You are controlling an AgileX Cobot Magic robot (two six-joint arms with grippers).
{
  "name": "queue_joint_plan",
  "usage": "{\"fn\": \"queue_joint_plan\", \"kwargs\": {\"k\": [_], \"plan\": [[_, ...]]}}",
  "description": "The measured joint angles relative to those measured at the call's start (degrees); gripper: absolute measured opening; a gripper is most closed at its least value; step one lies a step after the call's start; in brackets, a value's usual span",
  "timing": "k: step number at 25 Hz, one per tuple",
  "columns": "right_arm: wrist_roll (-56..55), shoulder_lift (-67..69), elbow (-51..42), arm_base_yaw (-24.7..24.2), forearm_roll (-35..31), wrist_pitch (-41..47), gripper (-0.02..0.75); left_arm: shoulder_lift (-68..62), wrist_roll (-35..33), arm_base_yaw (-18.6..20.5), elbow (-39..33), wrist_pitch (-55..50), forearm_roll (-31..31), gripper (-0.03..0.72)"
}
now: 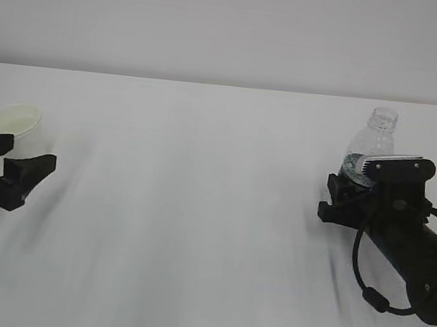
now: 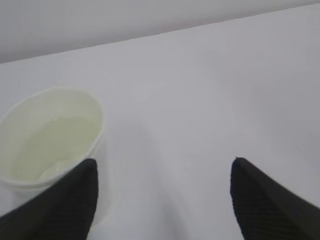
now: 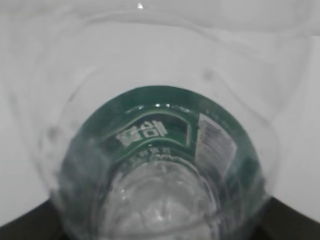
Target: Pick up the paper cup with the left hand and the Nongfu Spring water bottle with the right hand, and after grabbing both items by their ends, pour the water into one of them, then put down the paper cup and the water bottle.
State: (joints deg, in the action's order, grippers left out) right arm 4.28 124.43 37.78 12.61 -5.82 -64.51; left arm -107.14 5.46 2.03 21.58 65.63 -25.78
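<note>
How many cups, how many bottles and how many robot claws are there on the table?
Paper cup: 1
Water bottle: 1
Robot grippers: 2, the left gripper and the right gripper
Total: 4

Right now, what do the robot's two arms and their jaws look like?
Both arms are matte black. The left gripper ends in blunt, wedge-shaped jaws, which look smooth and blurred in the left wrist view. The right gripper has a blocky black body topped by a pale grey plate with a toothed edge. A black cable loops beside the right arm. No readable markings show.
</note>
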Motion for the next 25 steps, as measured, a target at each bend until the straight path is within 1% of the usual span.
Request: {"fn": "queue_joint_plan", "kwargs": {"k": [4,8,17,25], "plan": [[-0.4,0.0,0.0,0.0,0.0,0.0,0.446,0.4,0.0,-3.3,0.0,0.0,-0.7,0.587],[-1.3,0.0,0.0,0.0,0.0,0.0,0.446,0.4,0.0,-5.2,0.0,0.0,-0.7,0.582],[-2.1,1.6,1.2,0.0,-0.1,-1.2,0.446,0.4,0.0,-5.3,0.0,0.0,5.5,0.577],[-2.3,1.7,1.2,0.0,0.0,-1.4,0.448,0.4,0.0,-5.3,0.0,0.0,6.3,0.575]]}}
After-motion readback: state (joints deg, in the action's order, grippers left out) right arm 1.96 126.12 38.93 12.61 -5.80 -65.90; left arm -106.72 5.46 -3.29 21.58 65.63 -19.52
